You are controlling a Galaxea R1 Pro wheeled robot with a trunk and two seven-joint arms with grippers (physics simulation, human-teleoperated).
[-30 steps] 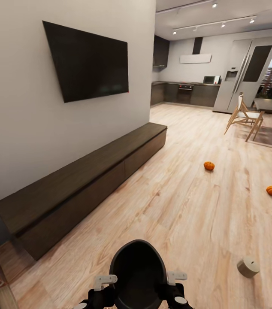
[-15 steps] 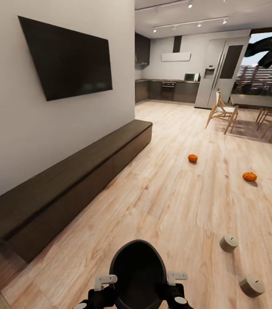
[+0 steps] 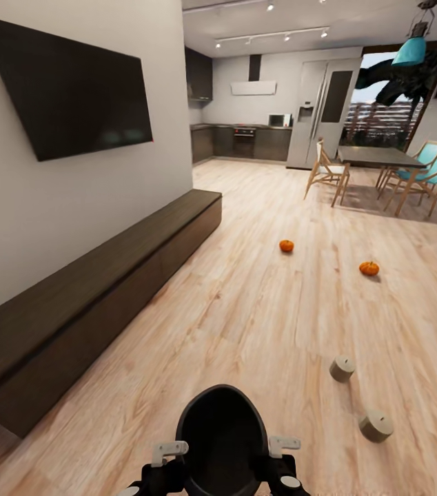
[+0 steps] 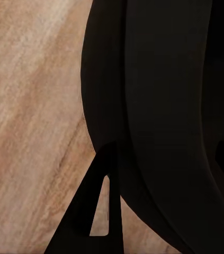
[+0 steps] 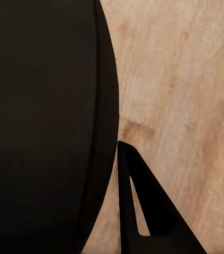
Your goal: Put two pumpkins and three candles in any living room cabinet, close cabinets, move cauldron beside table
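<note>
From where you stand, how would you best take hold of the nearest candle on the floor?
Probably from above: the nearest candle stands upright on the floor, so close across its round side wall, not its flat wick end. The second candle stands apart, leaving room.

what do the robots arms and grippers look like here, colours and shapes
In the head view, both arms are glossy black with rounded joints, each carrying a pale grey bracket-like piece, left arm and right arm. Small grey round caps sit lower on each. The left wrist view shows a flat, matte black, triangular finger with a slotted cut-out; the right finger matches. No cables or markings are visible.
</note>
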